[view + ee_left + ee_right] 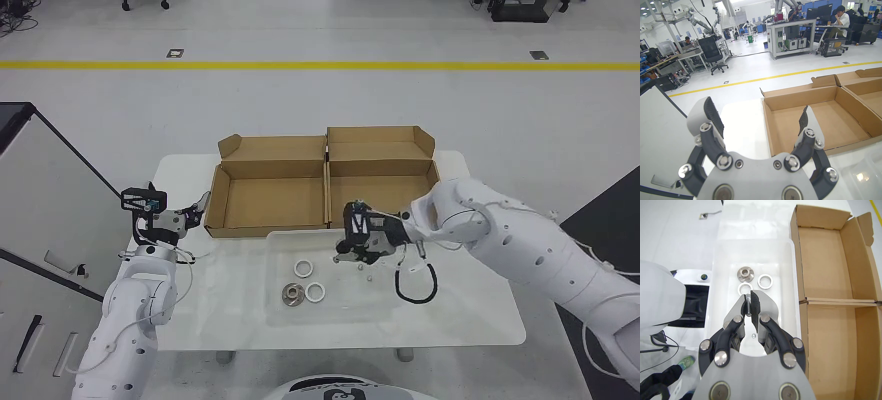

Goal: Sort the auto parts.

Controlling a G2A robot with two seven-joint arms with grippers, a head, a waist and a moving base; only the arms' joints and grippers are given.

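**Thin bolt pinched over the tray: slip risk**

The right gripper (748, 298) was closed on a threaded steel bolt (748, 306), which was pinched lengthwise between ribbed black pads (755, 306) above the clear plastic tray (791, 262). Since the shank was thin, round and hard, it could be rolled out of the pads in transit and dropped back among the parts.

In the top view, a flanged metal hub (745, 274) and two smooth rings (765, 281) lay at eight o'clock of that gripper. Two stiff brown cardboard boxes (265, 195) stood at twelve o'clock of the tray, and a raised wall could be clipped.

The left gripper (756, 103) was held open and empty at nine o'clock of the left box.
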